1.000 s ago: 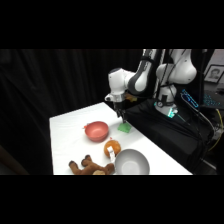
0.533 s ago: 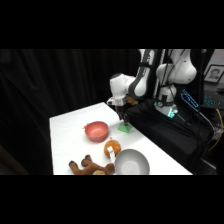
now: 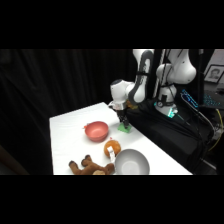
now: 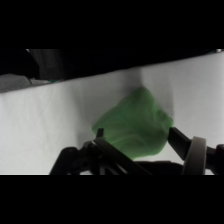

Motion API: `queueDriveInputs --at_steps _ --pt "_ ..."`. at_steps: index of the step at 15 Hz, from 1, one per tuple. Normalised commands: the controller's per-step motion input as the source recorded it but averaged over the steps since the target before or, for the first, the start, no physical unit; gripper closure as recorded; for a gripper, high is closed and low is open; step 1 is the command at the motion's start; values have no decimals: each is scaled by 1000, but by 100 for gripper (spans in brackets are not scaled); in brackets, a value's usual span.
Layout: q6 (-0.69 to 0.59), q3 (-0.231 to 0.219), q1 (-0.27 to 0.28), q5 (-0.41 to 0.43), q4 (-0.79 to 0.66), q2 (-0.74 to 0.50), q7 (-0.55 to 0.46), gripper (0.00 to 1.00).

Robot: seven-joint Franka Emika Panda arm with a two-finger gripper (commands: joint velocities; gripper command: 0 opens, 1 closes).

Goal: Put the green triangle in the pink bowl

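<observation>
Gripper (image 4: 134,142) astride green triangle (image 4: 134,124), tips visible.

The side camera looks down across the table (image 3: 67,131); the wrist camera sits close above the green triangle (image 4: 134,125), seen in both.

Bright white table (image 3: 70,135) against black surroundings (wrist view soft, blurred)

No text, label, brand, number or sign can be read on anything in either view.
</observation>
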Motion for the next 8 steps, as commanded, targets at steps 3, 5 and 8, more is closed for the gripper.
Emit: queueDriveInputs --at_steps 3,5,8 --pt "167 150 -128 38 58 151 -46 27" --pt "128 124 -118 13 61 114 -37 44" --pt "106 105 -113 9 66 114 -44 66"
